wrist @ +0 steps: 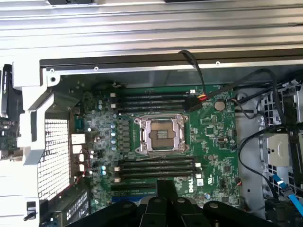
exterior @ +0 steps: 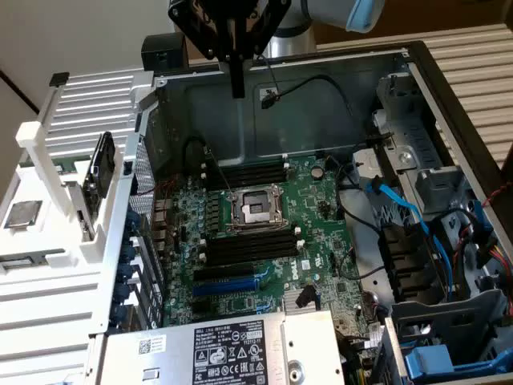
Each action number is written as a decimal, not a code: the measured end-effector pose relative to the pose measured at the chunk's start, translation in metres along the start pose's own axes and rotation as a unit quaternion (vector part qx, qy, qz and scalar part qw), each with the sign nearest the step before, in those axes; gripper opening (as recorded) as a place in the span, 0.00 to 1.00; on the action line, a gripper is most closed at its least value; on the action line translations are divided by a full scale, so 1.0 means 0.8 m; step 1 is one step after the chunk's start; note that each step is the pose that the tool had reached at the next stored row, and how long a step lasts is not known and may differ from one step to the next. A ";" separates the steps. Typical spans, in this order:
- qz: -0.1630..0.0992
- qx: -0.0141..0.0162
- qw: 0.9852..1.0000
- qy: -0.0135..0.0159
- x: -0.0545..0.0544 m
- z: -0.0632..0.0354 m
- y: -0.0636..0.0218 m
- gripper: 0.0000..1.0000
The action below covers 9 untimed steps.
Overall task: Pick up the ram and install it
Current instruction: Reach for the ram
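- One grey power supply box (exterior: 224,345) with a white label lies nearest in the exterior view, at the front edge of the open computer case.
- Just beyond it is the green motherboard (exterior: 321,233). Its long black memory slots (exterior: 248,245) run on both sides of the open CPU socket (exterior: 255,208), and every slot I can see looks empty.
- At the exterior view's left, outside the case, is a white rack (exterior: 48,265) with a small silver CPU chip (exterior: 22,214) lying flat on it.
- The ram (exterior: 99,172) appears to be the dark stick standing on edge in that rack, slightly tilted. It is well apart from the slots and nothing is touching it.
- Farthest back, the gripper (exterior: 237,88) hangs over the far wall of the case (exterior: 321,104). Its jaws are pressed together and hold nothing.
- By my reading the task has barely begun. The ram is not picked up and no slot is filled, so both the pick and the install are left to do.
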<state>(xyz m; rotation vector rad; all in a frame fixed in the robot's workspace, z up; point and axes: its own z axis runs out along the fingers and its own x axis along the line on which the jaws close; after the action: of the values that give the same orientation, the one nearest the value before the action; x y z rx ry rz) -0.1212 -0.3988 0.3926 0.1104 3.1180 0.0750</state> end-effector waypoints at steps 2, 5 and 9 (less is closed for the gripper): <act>0.000 0.000 1.000 0.000 0.000 0.000 0.000 0.10; 0.000 0.000 1.000 0.000 0.000 0.000 0.000 0.10; 0.000 0.000 1.000 0.000 0.000 0.000 0.000 0.10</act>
<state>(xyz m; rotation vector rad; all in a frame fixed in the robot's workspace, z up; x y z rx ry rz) -0.1212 -0.3988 0.3926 0.1104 3.1180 0.0750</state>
